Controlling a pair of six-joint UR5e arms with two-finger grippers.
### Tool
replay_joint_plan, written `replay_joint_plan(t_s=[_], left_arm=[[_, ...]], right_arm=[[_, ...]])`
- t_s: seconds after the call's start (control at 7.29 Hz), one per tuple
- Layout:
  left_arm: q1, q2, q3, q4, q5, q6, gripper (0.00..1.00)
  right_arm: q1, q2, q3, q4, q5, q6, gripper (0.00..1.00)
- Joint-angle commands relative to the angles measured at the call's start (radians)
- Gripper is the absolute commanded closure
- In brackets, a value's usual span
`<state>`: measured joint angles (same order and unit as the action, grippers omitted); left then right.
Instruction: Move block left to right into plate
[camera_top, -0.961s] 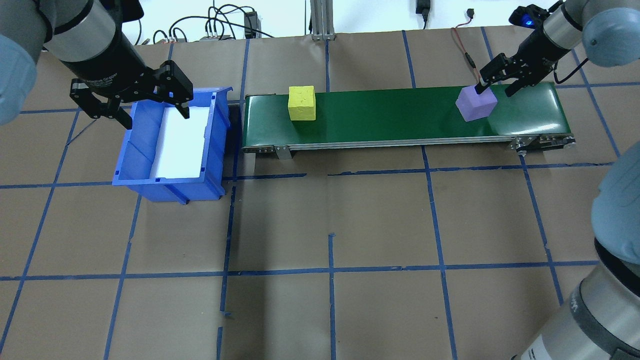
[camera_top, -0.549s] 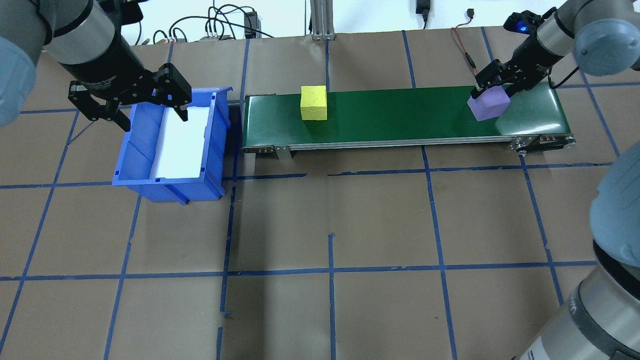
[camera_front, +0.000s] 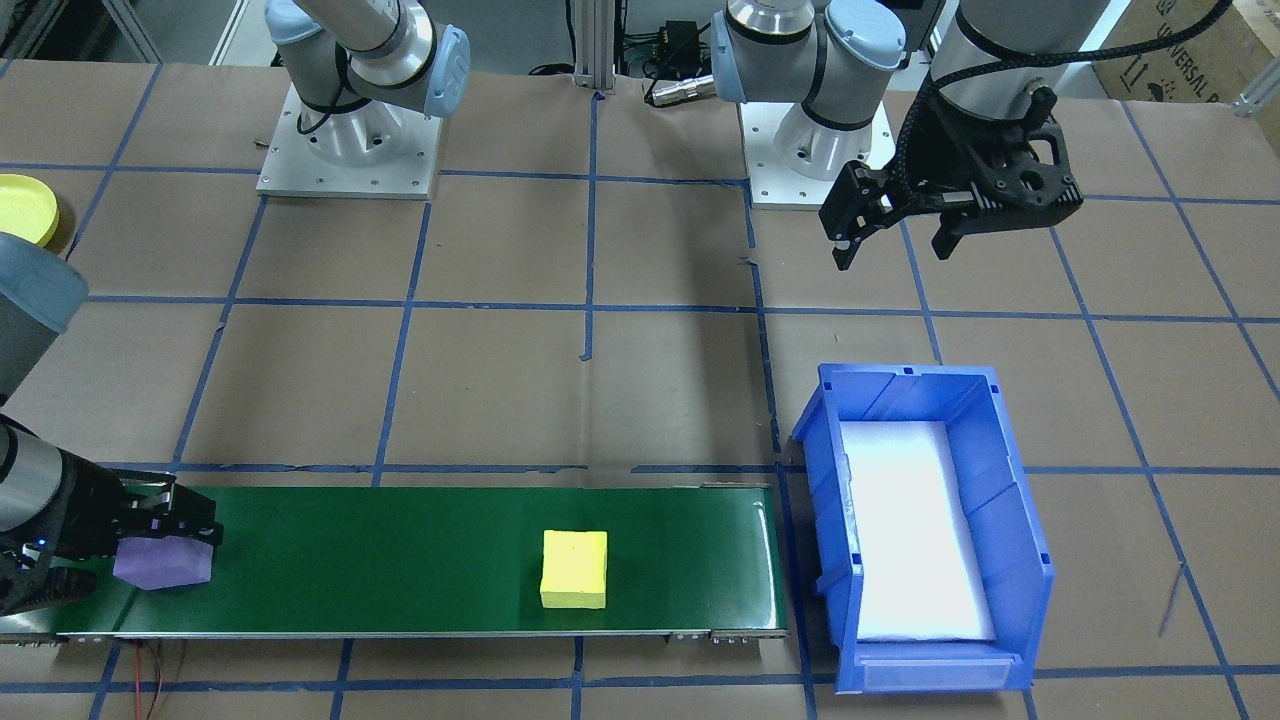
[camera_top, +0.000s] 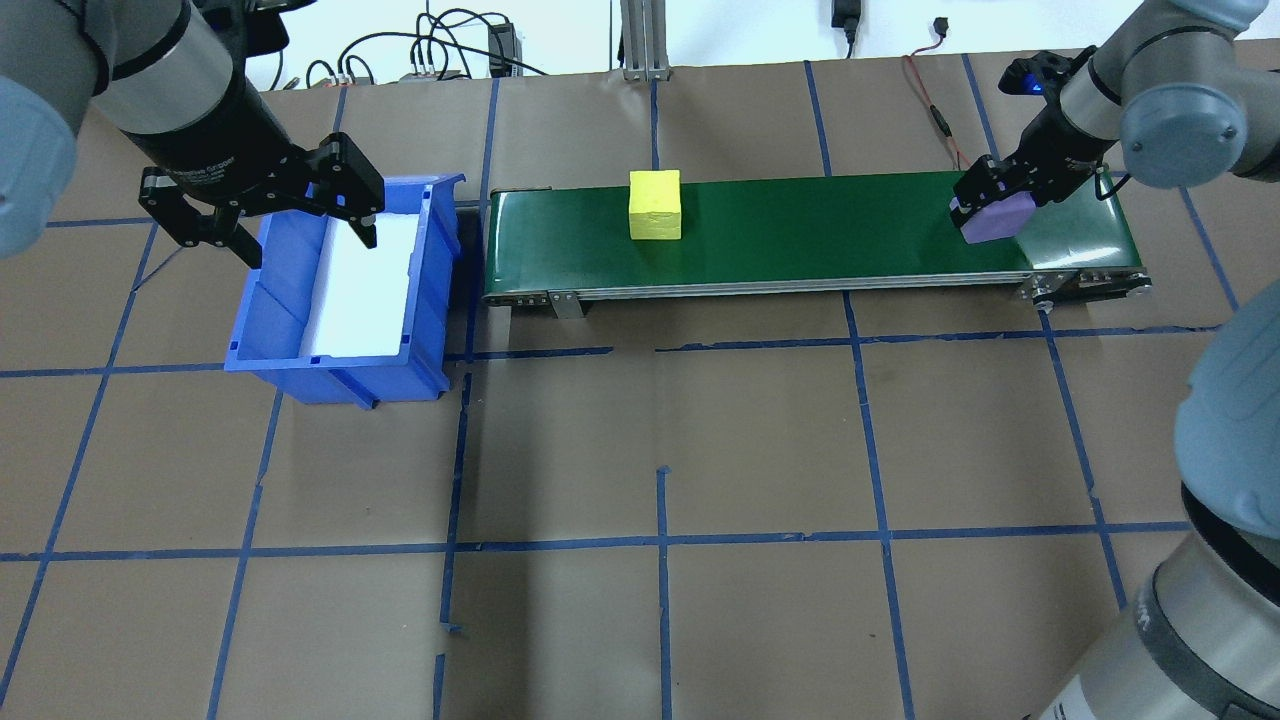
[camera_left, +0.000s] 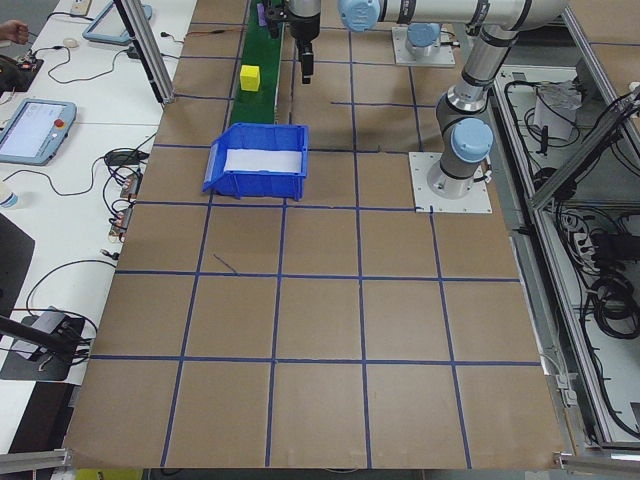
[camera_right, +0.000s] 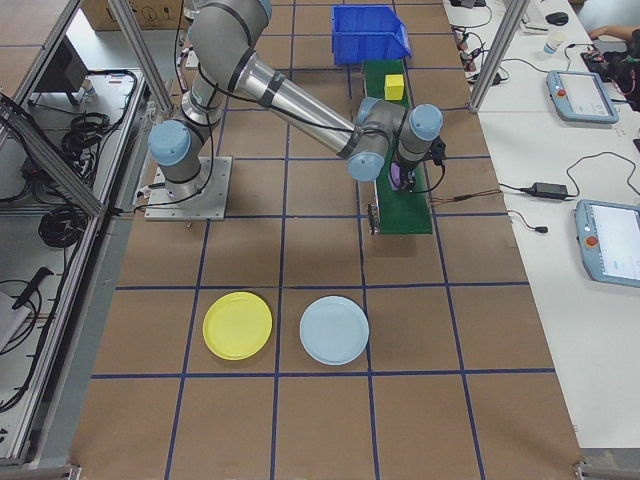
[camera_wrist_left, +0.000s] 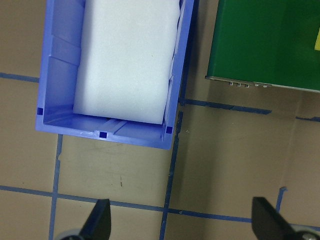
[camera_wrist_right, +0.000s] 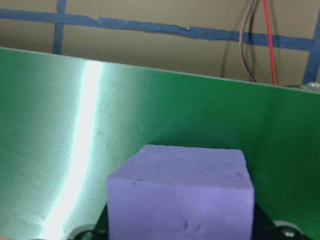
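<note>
Grip on the purple block (camera_top: 992, 217) is what worries me most: my right hand (camera_top: 985, 203) sits at the far right end of the green conveyor (camera_top: 800, 230), its fingers drawn in against the block's sides, and in the right wrist view the block (camera_wrist_right: 180, 192) fills the space between them. I judge it to be held, though from the front-facing camera the block (camera_front: 160, 562) looks slightly tilted and I cannot tell whether it is clear of the belt or resting on it. If the pinch is off-centre, the block may twist or slide out once I lift, and a drop here would land on the belt's end or roll off onto the counter (camera_top: 760, 450). The yellow plate (camera_right: 237, 325) lies well apart from the conveyor, on the counter toward the robot's own side, just beside a pale blue plate (camera_right: 334, 330); carrying across that gap, I could easily release over the wrong one, or clip the raised rim and bounce the block out. A yellow block (camera_top: 655, 205) rides the belt nearer its left end; if it reaches the end while I am away at the plate, I would judge it may arrive unattended. My left hand (camera_top: 268, 205) hangs spread wide and empty over the near edge of the blue bin (camera_top: 430, 300), holding nothing.
</note>
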<state>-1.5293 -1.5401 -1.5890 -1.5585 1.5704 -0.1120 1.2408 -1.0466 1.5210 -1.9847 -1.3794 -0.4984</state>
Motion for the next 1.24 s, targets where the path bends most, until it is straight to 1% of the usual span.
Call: replay_joint_plan(t_s=[0.0, 0.14, 0.27, 0.41, 0.55, 0.69, 0.82, 0.96, 1.1], left_arm=[[0.0, 0.0, -0.002, 0.002, -0.003, 0.0, 0.0], [0.0, 0.0, -0.003, 0.002, -0.006, 0.0, 0.0], [-0.002, 0.0, -0.003, 0.0, -0.006, 0.0, 0.0], [-0.002, 0.0, -0.003, 0.0, -0.006, 0.0, 0.0], [0.0, 0.0, -0.005, 0.0, -0.006, 0.003, 0.0], [0.004, -0.008, -0.003, 0.015, -0.01, 0.03, 0.01], [0.006, -0.008, -0.003, 0.015, -0.007, 0.044, 0.13], [0.006, -0.008, -0.003, 0.015, -0.009, 0.041, 0.31], [0.006, -0.008, -0.003, 0.015, -0.006, 0.038, 0.59]], right_arm=[[-0.001, -0.027, -0.01, -0.002, -0.107, 0.009, 0.79], [-0.01, -0.032, -0.033, -0.002, -0.116, 0.014, 0.88], [-0.039, -0.042, -0.056, 0.001, -0.163, 0.011, 0.89], [-0.134, -0.071, -0.052, 0.032, -0.177, 0.0, 0.88], [-0.212, -0.082, -0.055, 0.062, -0.251, -0.031, 0.87], [-0.33, -0.078, -0.036, 0.07, -0.273, -0.127, 0.87], [-0.431, -0.064, -0.018, 0.067, -0.267, -0.267, 0.87], [-0.542, -0.028, -0.01, 0.063, -0.259, -0.366, 0.87], [-0.634, 0.018, -0.016, 0.044, -0.235, -0.475, 0.87]])
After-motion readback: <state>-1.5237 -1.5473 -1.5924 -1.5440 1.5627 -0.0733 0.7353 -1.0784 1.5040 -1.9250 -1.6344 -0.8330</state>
